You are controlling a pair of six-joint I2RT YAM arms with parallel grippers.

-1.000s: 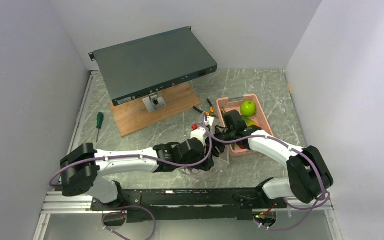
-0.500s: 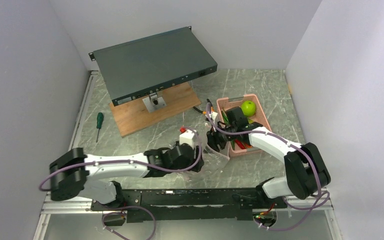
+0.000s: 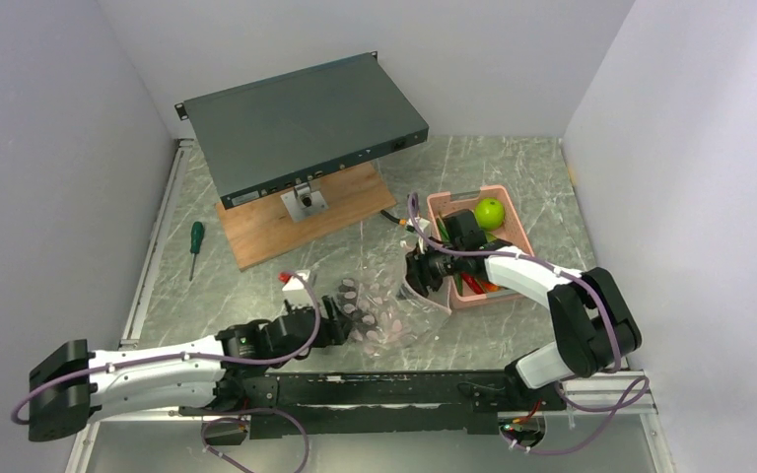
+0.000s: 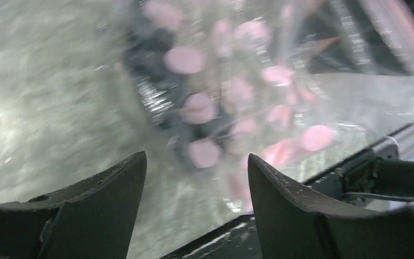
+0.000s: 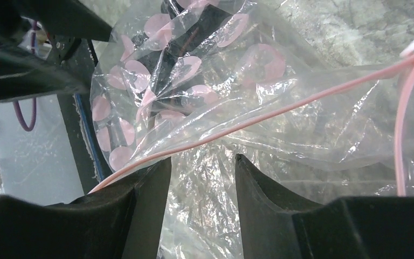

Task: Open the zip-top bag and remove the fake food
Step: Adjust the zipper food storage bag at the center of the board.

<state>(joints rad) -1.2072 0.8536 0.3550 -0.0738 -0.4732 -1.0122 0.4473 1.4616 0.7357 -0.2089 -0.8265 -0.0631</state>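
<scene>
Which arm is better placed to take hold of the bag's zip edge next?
Right, probably. The right fingers sit open at the pink zip strip of the zip-top bag; the left fingers, also open, face its dotted body.

Top view was taken from above and behind the arm bases (image 3: pixel 375 394), looking down and forward across the whole table (image 3: pixel 513 168) to the back wall (image 3: pixel 355 39). Left wrist view was aimed past the left gripper (image 4: pixel 195 157), low over the table, close to the dotted bag (image 4: pixel 221 108). Right wrist view was aimed past the right gripper (image 5: pixel 202 161), set nearer still to the same bag. The bag was shared by all three views.
</scene>
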